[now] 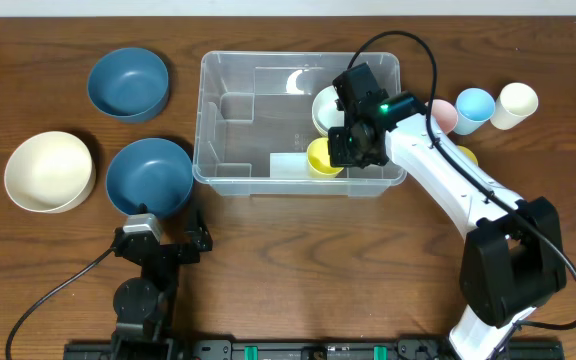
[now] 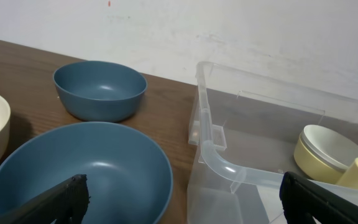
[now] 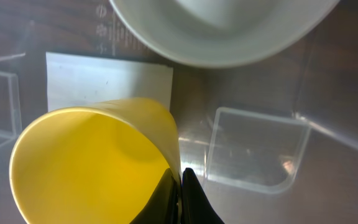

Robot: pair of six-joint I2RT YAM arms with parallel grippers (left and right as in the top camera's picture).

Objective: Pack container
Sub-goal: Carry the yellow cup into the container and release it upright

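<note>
Looking down on the wooden tabletop (image 1: 298,240), I see the container (image 1: 208,120) at centre, just ahead of both arms so either can reach in. It's a clear bin with its pale label (image 3: 104,78) showing through the near side.

Right arm (image 1: 448,180) reaches in over the bin's right rim. Left arm (image 1: 143,270) sits low at the near-left, apparently parked.

Loose bowls wait left of the bin: cream bowl (image 1: 50,172), near blue bowl (image 1: 149,178) and far blue bowl (image 1: 128,83). One pale bowl (image 1: 323,108) is already inside, against the right end.

The cups are lined up right of the bin: a pink one (image 1: 442,115), a light blue one (image 1: 474,108) and a cream one (image 1: 517,103). They look queued for packing.

The yellow cup (image 3: 86,162) is inside the bin, near-right corner, tilted with its mouth toward the wrist camera. The right gripper (image 3: 180,193) is clamped on the cup's thin wall, one finger inside and one outside. That's why the jaws look nearly shut.

The left gripper (image 2: 182,186) is spread wide and holds nothing, hovering over the near blue bowl beside the bin corner. Likely the next pick is a cup right of the bin.

I judge the cup is being set down. Whether it touches the floor, can't tell.
</note>
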